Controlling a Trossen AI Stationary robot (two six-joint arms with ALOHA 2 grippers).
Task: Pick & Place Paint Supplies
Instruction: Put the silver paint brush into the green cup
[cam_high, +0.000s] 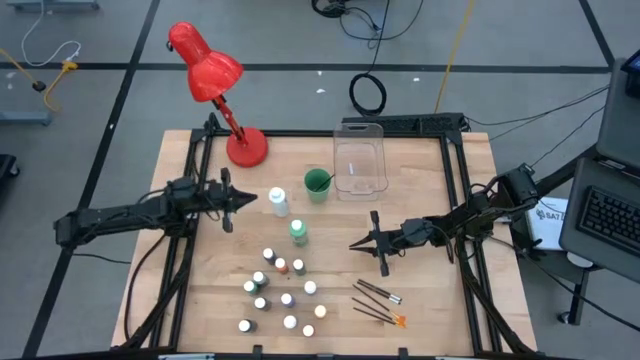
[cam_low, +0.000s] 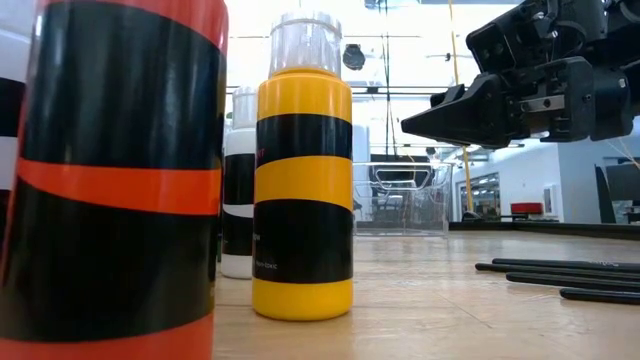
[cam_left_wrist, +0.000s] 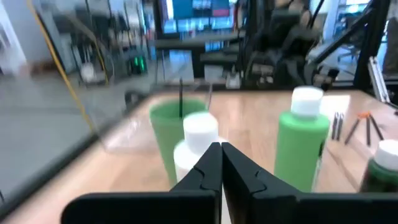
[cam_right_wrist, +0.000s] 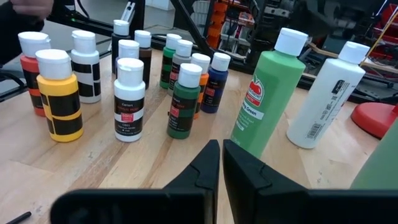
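On table (cam_high: 200, 290), 12 small bottles (cam_high: 282, 292), 2 tall bottles (cam_high: 288, 218)

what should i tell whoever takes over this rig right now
Left hand: shut, empty, held just left of the white tall bottle.
Right hand: shut, empty, held above the table right of the green tall bottle.
Supplies: both tall bottles stand mid-table; the small paint bottles stand clustered at the front; most brushes lie at the front right.
Green cup and clear bin sit at the back; the bin looks empty from above.
Done: one brush appears placed in the green cup.
Left: every bottle and every other brush has yet to be moved.
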